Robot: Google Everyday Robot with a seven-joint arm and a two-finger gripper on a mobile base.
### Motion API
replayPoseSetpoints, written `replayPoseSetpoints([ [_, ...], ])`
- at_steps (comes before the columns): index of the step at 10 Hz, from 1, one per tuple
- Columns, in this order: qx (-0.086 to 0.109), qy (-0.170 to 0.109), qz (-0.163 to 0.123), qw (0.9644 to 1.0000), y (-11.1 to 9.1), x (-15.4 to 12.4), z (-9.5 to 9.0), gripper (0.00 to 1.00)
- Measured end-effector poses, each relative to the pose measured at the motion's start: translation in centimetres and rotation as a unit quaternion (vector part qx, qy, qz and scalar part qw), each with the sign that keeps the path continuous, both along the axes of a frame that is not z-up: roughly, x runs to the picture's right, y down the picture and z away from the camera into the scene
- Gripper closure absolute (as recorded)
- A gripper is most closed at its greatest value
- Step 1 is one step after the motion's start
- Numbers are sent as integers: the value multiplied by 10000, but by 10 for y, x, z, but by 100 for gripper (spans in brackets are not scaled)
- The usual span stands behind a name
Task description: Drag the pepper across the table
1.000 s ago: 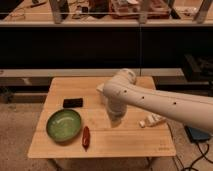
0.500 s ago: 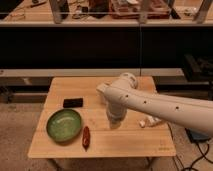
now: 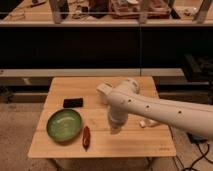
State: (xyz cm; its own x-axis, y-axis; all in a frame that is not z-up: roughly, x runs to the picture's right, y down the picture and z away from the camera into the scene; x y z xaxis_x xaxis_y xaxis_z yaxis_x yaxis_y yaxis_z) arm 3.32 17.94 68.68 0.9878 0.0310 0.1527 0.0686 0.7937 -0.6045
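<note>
- While the gripper (image 3: pixel 115 129) hangs partly open at the end of the white arm, low over the middle of the desk (image 3: pixel 100 86), nothing can be seen held in it, and it is apart from the pepper.
- From the gripper, the pepper (image 3: pixel 86 137) lies at about eight o'clock. It is near but not touching, and rests on the wood close to the desk's front edge with its length running roughly front to back.
- Just beyond the pepper, at its ten o'clock, sits the green bowl (image 3: pixel 65 125), whose rim is just beside the chili.
- At the gripper's ten o'clock, further back, lies the black block (image 3: pixel 73 102), well apart from the pepper.
- At three o'clock from the gripper are some small white pieces (image 3: pixel 145 122), partly hidden under the arm.
- As a judgement, the step in hand is the approach: the drag has not yet begun, because no contact with the pepper shows.
- The next move calls for bringing the partly open gripper down beside or onto the pepper, towards eight o'clock, and then pressing lightly.
- A sweep towards three o'clock looks best, since the bowl blocks the nine o'clock side and the front edge is close at six.
</note>
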Motion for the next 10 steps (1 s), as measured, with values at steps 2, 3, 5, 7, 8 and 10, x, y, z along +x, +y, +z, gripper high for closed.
replayPoseSetpoints([
  [2,-95,-20,20,10000,8,-9,8,59],
  [3,-101,-129,-133,9998,12,-10,8,59],
  [5,-53,-322,-232,9992,14,-8,7,59],
  [7,-109,-121,150,9998,16,-16,8,59],
  [8,-113,-93,203,9997,16,-19,8,59],
  [10,-213,-250,158,9993,19,-32,7,59],
])
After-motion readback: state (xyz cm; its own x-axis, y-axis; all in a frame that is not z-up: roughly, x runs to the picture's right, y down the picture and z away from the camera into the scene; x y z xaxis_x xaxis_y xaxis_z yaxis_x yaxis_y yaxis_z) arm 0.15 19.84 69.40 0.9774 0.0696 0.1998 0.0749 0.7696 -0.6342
